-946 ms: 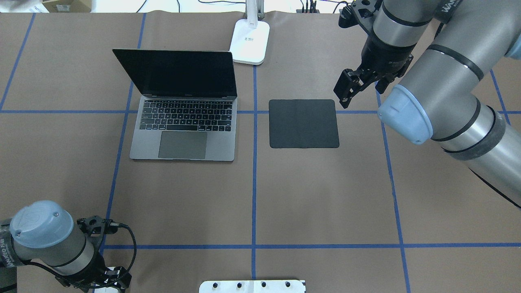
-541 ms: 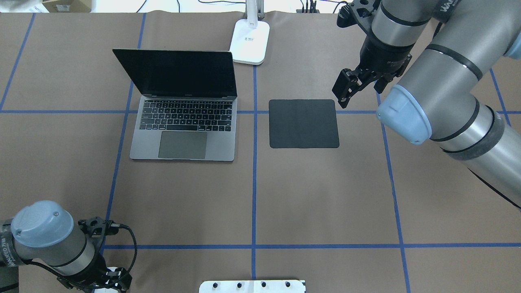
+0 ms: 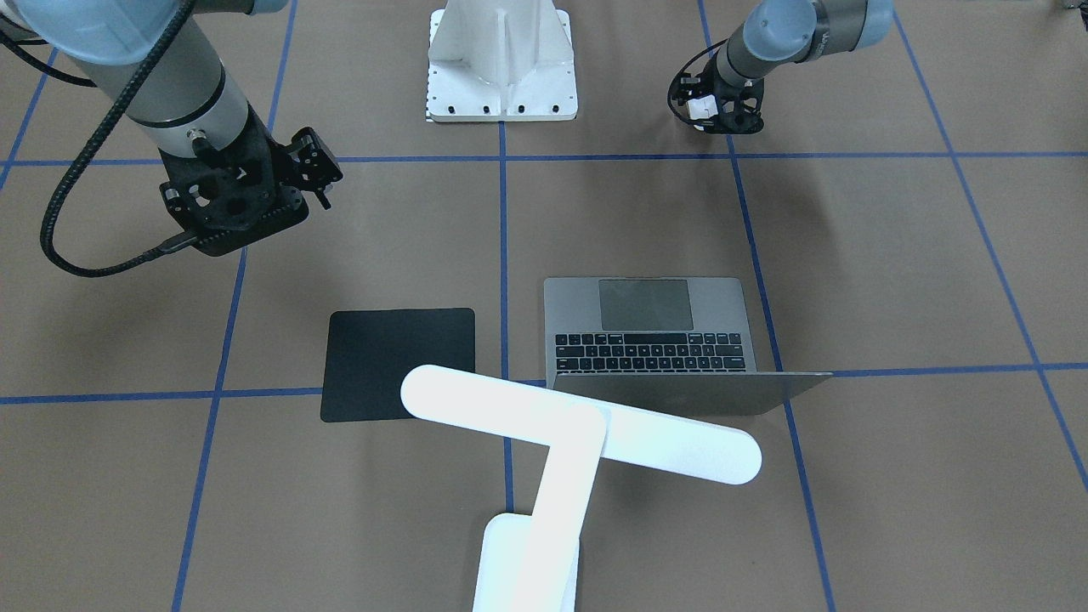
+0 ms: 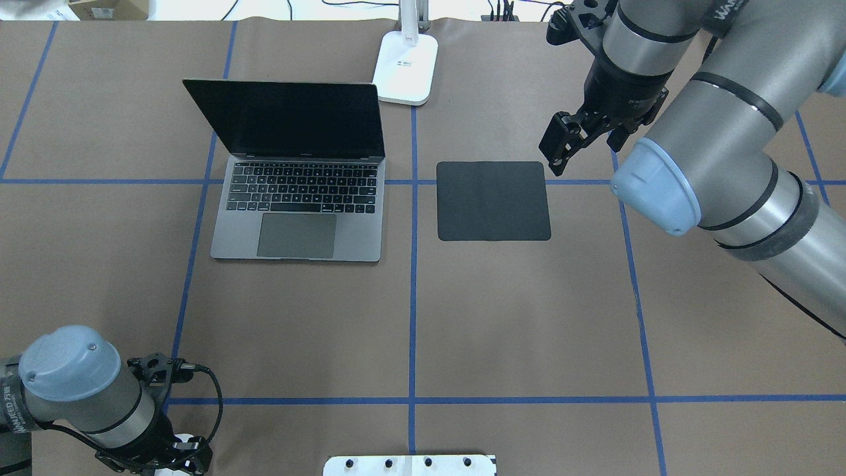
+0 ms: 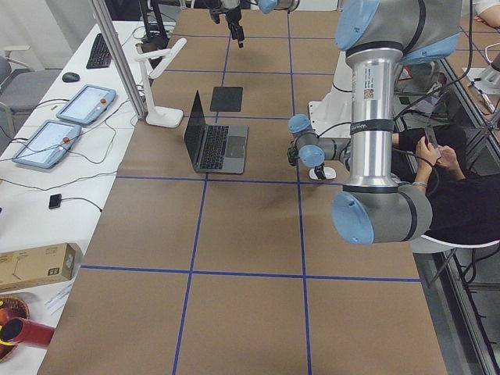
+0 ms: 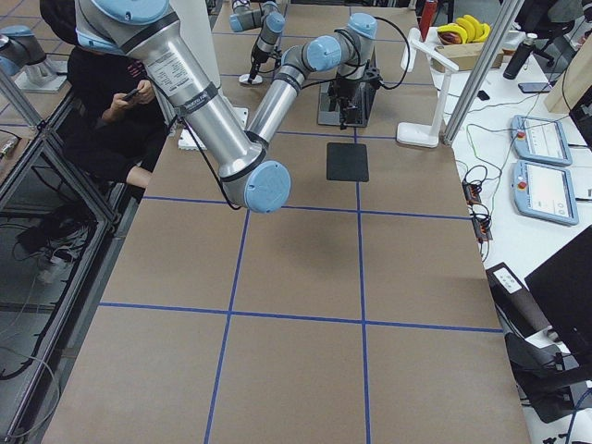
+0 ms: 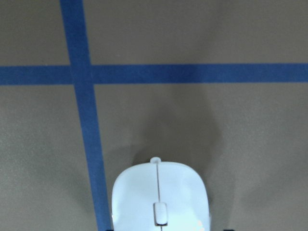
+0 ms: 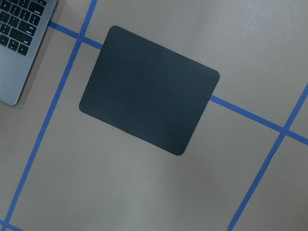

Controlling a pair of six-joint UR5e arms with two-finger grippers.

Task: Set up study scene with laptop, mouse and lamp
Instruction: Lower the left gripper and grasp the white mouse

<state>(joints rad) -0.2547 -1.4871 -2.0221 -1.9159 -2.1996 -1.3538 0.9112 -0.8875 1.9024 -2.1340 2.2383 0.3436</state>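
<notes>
The mouse (image 7: 161, 202), small and white, sits on the brown table (image 4: 529, 317) at the near edge by the robot's base. The left gripper (image 3: 716, 110) is low around it, and I cannot tell whether its 2 fingers clamp it. The laptop (image 4: 297, 218) stands open left of centre, with the lamp (image 3: 578, 425) base just beyond its far right corner and a black mat (image 4: 493, 200) flat just to its right, while the right gripper (image 4: 587, 140) hangs in the air by the mat's far right corner, fingers apart, holding nothing.
</notes>
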